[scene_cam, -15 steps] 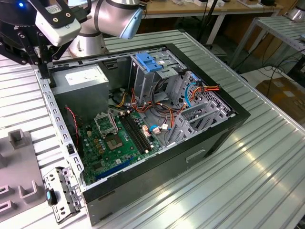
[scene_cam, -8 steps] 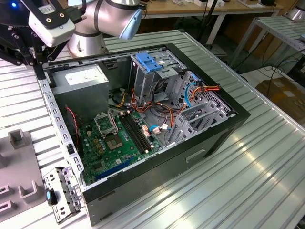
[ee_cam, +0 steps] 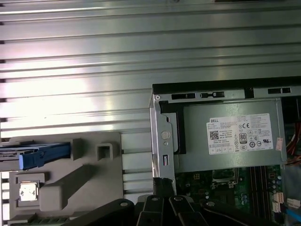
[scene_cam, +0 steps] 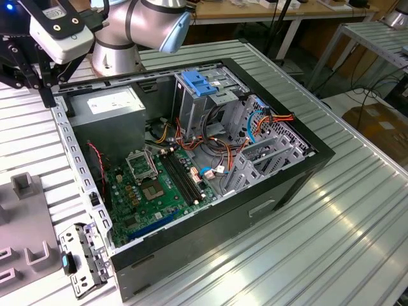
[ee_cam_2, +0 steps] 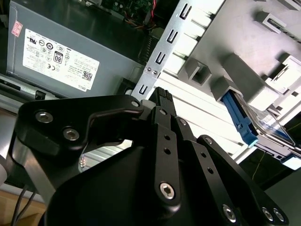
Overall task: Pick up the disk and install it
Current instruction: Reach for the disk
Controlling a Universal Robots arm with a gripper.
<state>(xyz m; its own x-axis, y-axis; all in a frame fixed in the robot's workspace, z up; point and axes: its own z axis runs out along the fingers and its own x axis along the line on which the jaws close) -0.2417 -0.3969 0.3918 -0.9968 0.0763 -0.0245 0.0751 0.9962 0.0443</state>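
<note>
While the disk (ee_cam: 44,156) sits slotted in the grey holder (ee_cam: 89,188) at the first wrist view's left edge, apparently staged for grasping, the gripper (ee_cam: 162,182) hovers beside the computer case (ee_cam: 161,123), pressed together and empty.

Setting: robotics lab or workshop | opened computer case (scene_cam: 255,210) set on ribbed aluminium table (scene_cam: 357,210) | workbenches (scene_cam: 242,13) and floor cables (scene_cam: 366,95) noted behind.
</note>
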